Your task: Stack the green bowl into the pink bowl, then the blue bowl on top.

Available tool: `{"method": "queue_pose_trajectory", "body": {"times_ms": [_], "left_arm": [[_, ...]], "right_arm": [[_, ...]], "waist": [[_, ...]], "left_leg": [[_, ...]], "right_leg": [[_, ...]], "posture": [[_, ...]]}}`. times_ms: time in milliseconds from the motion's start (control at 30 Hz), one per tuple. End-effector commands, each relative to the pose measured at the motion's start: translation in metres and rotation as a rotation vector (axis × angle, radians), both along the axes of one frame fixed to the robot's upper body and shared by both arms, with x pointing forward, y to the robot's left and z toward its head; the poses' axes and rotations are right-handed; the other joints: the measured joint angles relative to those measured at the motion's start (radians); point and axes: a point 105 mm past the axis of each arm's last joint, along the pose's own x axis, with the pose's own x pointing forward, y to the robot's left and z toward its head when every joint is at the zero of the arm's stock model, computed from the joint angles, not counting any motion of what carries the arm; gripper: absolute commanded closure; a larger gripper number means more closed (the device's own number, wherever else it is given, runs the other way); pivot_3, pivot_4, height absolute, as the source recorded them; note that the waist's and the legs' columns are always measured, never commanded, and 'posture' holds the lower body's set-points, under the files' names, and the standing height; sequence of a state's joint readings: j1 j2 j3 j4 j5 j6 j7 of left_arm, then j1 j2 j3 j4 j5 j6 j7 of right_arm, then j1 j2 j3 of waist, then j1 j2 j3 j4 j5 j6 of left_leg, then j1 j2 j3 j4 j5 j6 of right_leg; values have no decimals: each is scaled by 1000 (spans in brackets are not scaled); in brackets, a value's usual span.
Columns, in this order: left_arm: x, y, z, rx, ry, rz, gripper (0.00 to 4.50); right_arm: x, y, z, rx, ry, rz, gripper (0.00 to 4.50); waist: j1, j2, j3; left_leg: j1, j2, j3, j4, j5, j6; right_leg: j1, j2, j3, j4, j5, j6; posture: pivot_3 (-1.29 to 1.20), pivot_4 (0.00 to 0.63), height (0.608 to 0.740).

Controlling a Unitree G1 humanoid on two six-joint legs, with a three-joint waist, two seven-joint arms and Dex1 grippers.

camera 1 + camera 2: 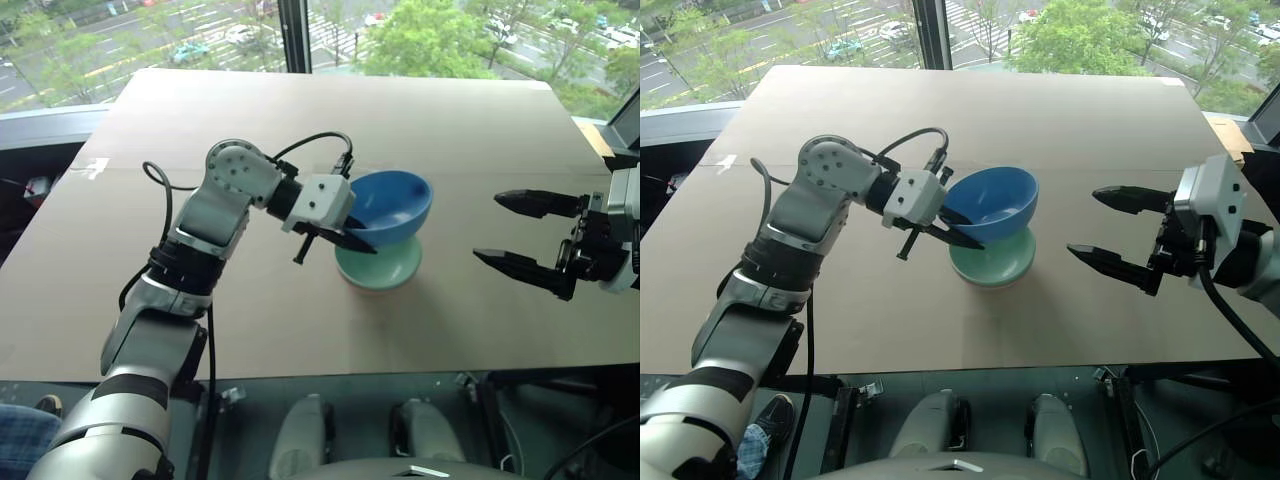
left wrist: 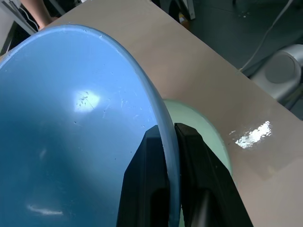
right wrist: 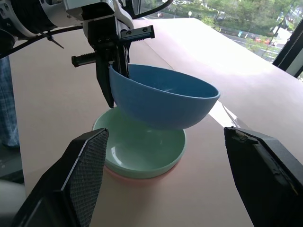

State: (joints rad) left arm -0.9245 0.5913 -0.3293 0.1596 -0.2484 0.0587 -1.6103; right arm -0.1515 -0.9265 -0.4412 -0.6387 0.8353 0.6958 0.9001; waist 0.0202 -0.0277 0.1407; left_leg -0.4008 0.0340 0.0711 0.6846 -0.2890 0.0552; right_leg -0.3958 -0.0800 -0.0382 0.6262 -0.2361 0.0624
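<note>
Right wrist view gives you three bowls: blue bowl (image 3: pixel 163 101) pinched at its rim by the left gripper (image 3: pixel 113 75), tilted above the green bowl (image 3: pixel 142 153); pink bowl (image 3: pixel 137 180) mostly hidden beneath. Right gripper (image 1: pixel 525 235) spread, apart.

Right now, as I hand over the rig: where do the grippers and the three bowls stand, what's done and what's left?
Left gripper: shut on the rim of the blue bowl, holding it tilted just above the stack.
Right gripper: open, empty, off to the right.
Green bowl: nested in the pink bowl on the table. That step is done.
Left: lower the blue bowl level into the green bowl, release, back off.
</note>
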Motion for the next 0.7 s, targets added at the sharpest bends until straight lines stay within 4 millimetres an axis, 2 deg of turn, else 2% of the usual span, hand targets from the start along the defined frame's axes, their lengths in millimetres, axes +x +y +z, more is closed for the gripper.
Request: {"method": "queue_pose_trajectory", "body": {"times_ms": [33,167,200,333,500,600,700], "left_arm": [[-11,-7,12,-58,-18,-70,4062],[-12,-13,25,-156,16,-63,2671],[-12,-15,29,-184,25,-53,2548],[-9,-12,35,-240,63,7,1299],[2,5,35,-315,138,160,1299],[18,36,20,-383,161,429,1299],[17,67,0,-396,160,597,1299]], "right_arm": [[-5,2,9,-15,-56,5,421],[-5,2,10,-14,-58,3,421],[-5,2,9,-15,-56,3,421],[-5,2,6,-17,-45,-3,421],[-2,-3,1,-11,-23,-35,421],[2,-11,-11,20,8,-96,421],[6,-18,-23,65,37,-145,421]], "waist": [[-1,0,0],[-1,0,0],[-2,0,0],[-5,0,0],[-5,0,0],[-5,0,0],[-15,0,0]], "left_leg": [[0,0,0,0,0,0],[0,0,0,0,0,0],[0,0,0,0,0,0],[0,1,0,0,0,0],[1,1,0,0,0,0],[1,1,0,0,0,0],[2,2,1,-1,0,0]], "right_leg": [[0,0,0,0,0,0],[0,0,0,0,0,0],[0,0,0,0,0,0],[0,0,0,0,0,0],[0,1,0,0,0,0],[1,0,1,0,0,0],[0,1,2,0,0,0]], "posture": [[0,150,738],[0,150,738],[0,150,738],[0,150,738],[0,150,738],[0,150,738],[0,150,738]]}}
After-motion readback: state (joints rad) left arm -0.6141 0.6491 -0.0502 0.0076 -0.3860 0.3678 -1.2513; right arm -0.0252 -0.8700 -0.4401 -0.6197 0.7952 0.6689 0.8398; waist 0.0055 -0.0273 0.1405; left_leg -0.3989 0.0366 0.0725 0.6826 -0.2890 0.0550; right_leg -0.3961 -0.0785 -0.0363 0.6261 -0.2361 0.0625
